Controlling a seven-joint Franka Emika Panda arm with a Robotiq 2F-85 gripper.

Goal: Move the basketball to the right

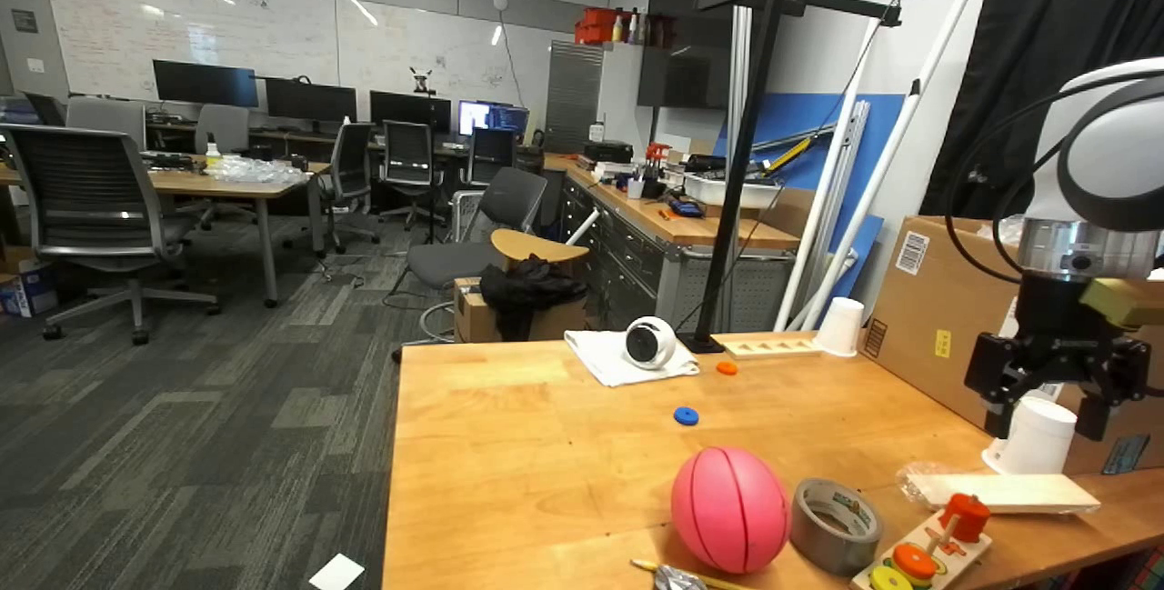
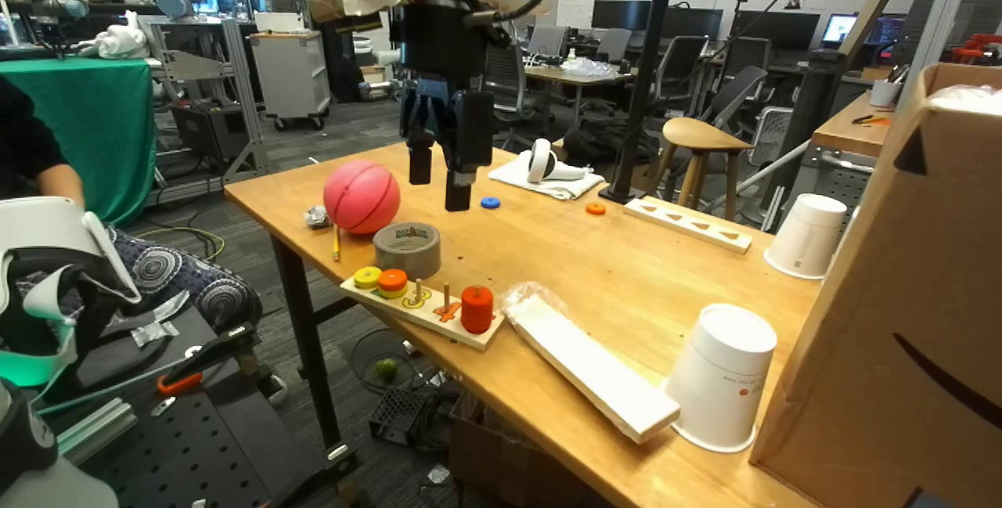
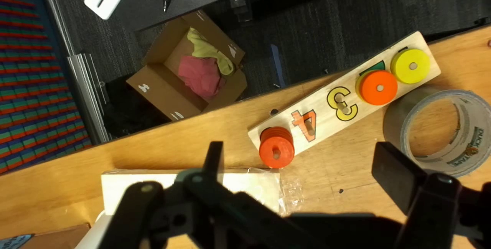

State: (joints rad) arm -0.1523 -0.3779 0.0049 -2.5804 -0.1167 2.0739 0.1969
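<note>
The basketball, a pinkish-red ball with dark seam lines, rests on the table beside the tape roll in both exterior views point(image 1: 730, 510) point(image 2: 362, 196). It is out of the wrist view. My gripper point(image 1: 1046, 417) is raised above the table, apart from the ball. It also shows in an exterior view point(image 2: 439, 183) and in the wrist view point(image 3: 303, 164). Its two fingers are wide apart with nothing between them. In the wrist view, it is above the table near the end of the peg board with the red stack.
The grey tape roll point(image 2: 407, 254) stands close to the ball. The peg board point(image 2: 438, 312) with coloured discs lies along the table edge. A wrapped wooden block point(image 2: 587, 367), white cups point(image 2: 724, 379) and a cardboard box point(image 2: 884, 320) stand nearby. A pencil point(image 2: 337, 244) lies by the ball.
</note>
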